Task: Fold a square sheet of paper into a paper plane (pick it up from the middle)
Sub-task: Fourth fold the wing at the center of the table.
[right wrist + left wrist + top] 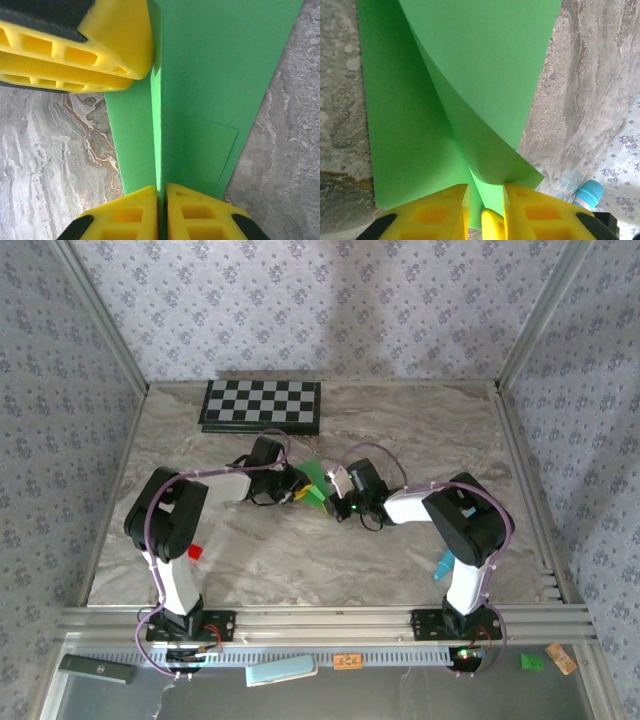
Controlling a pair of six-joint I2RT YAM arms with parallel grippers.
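Paper (215, 75), green and folded, pinched by right claw (161, 192)

Left claw (298, 492) and right claw (330, 496) meet at the green paper (315, 476), near the checkerboard (262, 405).

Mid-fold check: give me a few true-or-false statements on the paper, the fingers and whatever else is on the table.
1. The right fingers are clamped on the green paper. True.
2. The paper lies flat. False: it is creased and curving upward.
3. The checkerboard sits apart from the paper. True.
4. The red block is on the checkerboard. False: it lies by the left arm.
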